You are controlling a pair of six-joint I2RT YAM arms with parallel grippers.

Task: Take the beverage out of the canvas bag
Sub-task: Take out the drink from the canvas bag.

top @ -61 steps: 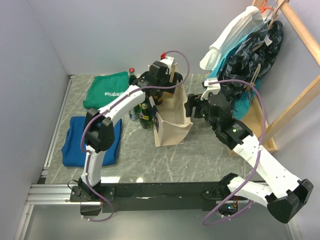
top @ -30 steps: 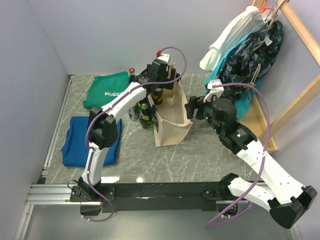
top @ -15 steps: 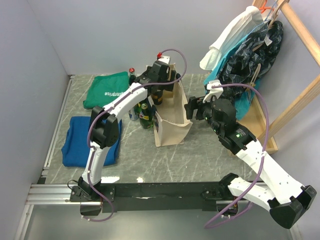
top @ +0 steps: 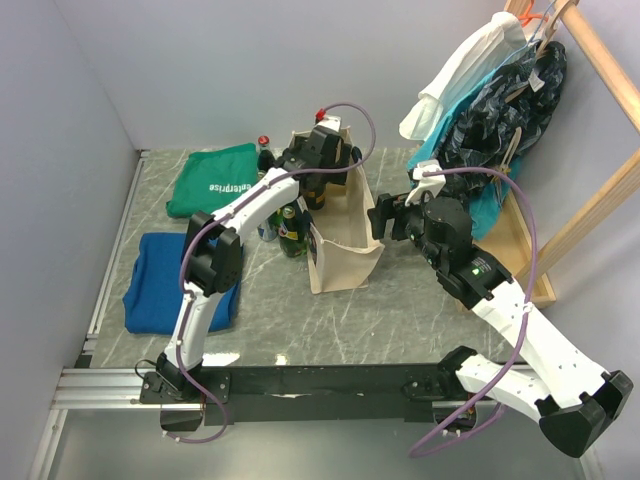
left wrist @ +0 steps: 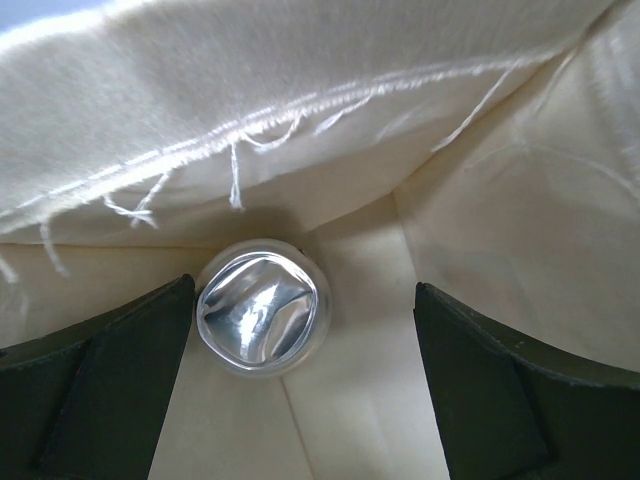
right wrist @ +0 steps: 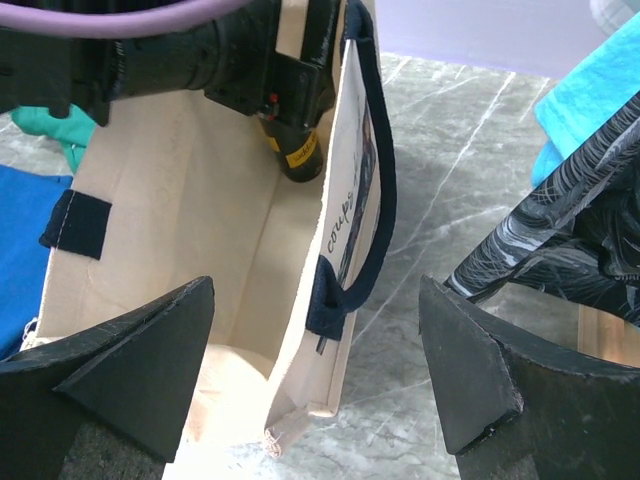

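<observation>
The cream canvas bag [top: 345, 240] stands upright with its mouth open. My left gripper [top: 325, 160] reaches down into its far end, open. In the left wrist view the black fingers [left wrist: 100, 390] stand wide apart above the bag's floor. A round silver foil-topped beverage [left wrist: 262, 320] stands in the corner near the left finger, untouched. My right gripper [top: 385, 218] is open at the bag's right rim. In the right wrist view its fingers [right wrist: 130, 370] straddle the right wall and the navy handle [right wrist: 378, 190] without touching them.
A dark bottle with a yellow label [right wrist: 293, 155] shows below the left gripper; I cannot tell if it is inside the bag. Green bottles [top: 290, 225] stand left of the bag. Green [top: 213, 178] and blue [top: 160, 280] cloths lie left. A clothes rack [top: 520, 110] stands right.
My left gripper has sunk a little deeper into the bag's mouth. My right gripper was already at the bag's right rim and has held there for the last half second.
</observation>
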